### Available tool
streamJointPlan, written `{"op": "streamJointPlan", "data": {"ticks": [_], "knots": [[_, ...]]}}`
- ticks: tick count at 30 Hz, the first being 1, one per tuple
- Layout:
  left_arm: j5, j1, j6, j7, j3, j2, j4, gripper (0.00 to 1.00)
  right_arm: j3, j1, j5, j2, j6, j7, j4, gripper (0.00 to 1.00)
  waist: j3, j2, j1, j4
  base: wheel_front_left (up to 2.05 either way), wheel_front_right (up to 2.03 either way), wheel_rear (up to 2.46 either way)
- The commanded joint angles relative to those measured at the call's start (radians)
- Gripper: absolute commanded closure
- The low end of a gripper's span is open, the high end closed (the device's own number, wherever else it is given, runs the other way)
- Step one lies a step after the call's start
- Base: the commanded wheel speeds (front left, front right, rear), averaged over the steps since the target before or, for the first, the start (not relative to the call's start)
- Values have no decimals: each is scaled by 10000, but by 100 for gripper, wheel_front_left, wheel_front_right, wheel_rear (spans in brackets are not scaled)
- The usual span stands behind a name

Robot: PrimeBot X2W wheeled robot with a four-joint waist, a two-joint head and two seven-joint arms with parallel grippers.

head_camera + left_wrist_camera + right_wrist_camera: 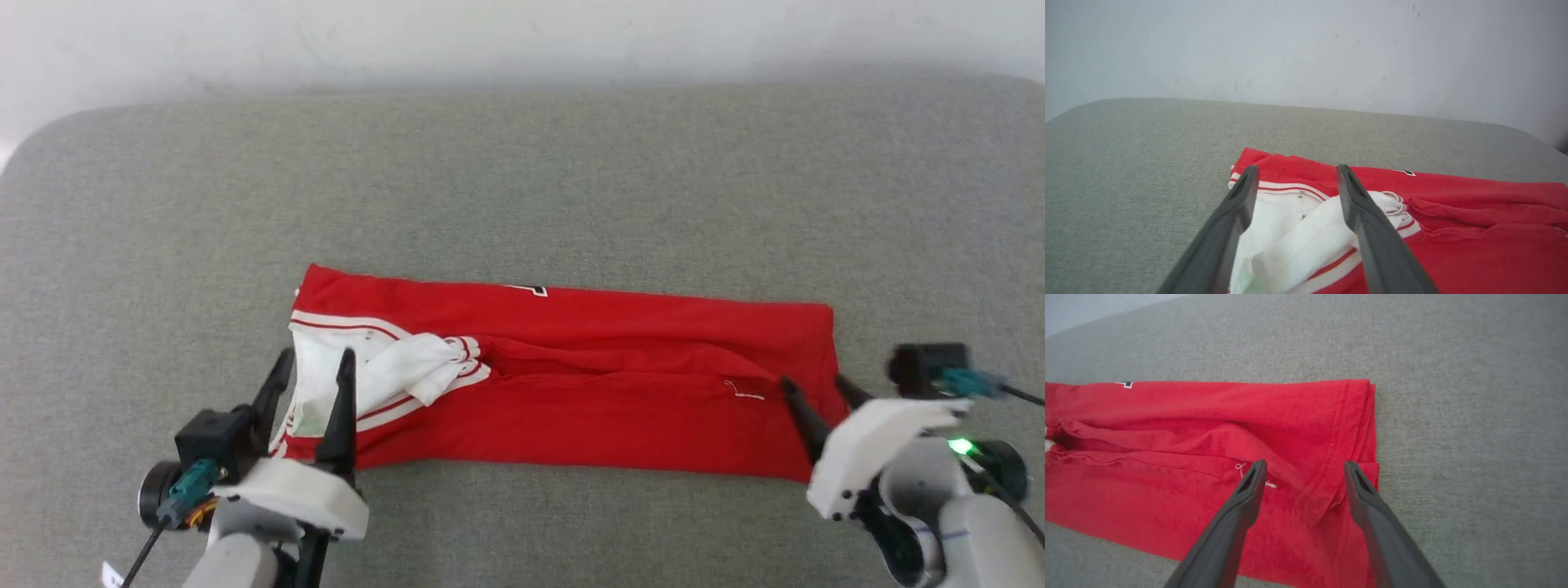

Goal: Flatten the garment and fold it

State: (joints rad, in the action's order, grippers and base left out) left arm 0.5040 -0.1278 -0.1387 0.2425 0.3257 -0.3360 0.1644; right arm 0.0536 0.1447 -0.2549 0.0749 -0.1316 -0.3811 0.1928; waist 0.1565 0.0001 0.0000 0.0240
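one garment [588, 400], one left gripper [317, 355], one right gripper [812, 380].

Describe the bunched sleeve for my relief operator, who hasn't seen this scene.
On the grey surface lies a long folded red garment. At its end by the left claw, a crumpled white sleeve with red-white striped trim rests on top, the only large white patch on the red cloth.

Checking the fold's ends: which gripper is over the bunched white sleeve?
The left gripper: open, it straddles the white sleeve of the garment; the right gripper is over the plain red hem.
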Motion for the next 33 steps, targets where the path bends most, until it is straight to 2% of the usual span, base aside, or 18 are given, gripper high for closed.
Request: {"op": "streamJointPlan", "data": {"ticks": [1, 4, 7, 13, 23, 30, 31, 32, 33], "knots": [[-127, -185, -11, 89, -38, 61, -77, 0, 145, -135, 86, -51, 9, 121, -155, 0, -67, -1, 0, 66, 0, 0, 0], [-522, -471, 109, 179, -341, 305, -351, 0, 802, -496, 66, -227, 9, 614, -759, 0, -116, -1, 0, 140, 0, 0, 0], [-1079, -624, 251, 187, -885, 649, -807, 0, 1107, -602, -661, -240, 9, 1240, -848, 0, -137, -1, 0, 137, 0, 0, 0], [-1942, -706, 421, 191, -1826, 1241, -808, 0, 1435, 63, -1158, -244, 9, 1895, 142, 0, -135, -1, 0, -11, 0, 0, 0], [-2583, -791, 1008, 192, -2765, 1813, -266, 0, 1144, 1879, -532, -245, 9, 91, 3197, 0, -45, -1, 0, -180, 0, 0, 0], [-2944, -788, 1364, 192, -3021, 2083, -77, 0, 871, 2343, -172, -246, 9, -1453, 4475, 0, -65, -1, 0, -114, 0, 0, 0], [-2981, -773, 1408, 192, -3062, 2118, -72, 0, 797, 2356, -280, -246, 9, -1671, 4549, 22, -77, -1, 0, -110, 0, 0, 0], [-3011, -755, 1453, 192, -3111, 2145, -65, 0, 721, 2366, -298, -246, 9, -1818, 4580, 57, -87, -1, 0, -115, 0, 0, 0], [-3028, -737, 1494, 192, -3166, 2176, -56, 0, 671, 2370, -282, -246, 9, -1900, 4567, 76, -98, -1, 0, -125, 0, 0, 0]]}}
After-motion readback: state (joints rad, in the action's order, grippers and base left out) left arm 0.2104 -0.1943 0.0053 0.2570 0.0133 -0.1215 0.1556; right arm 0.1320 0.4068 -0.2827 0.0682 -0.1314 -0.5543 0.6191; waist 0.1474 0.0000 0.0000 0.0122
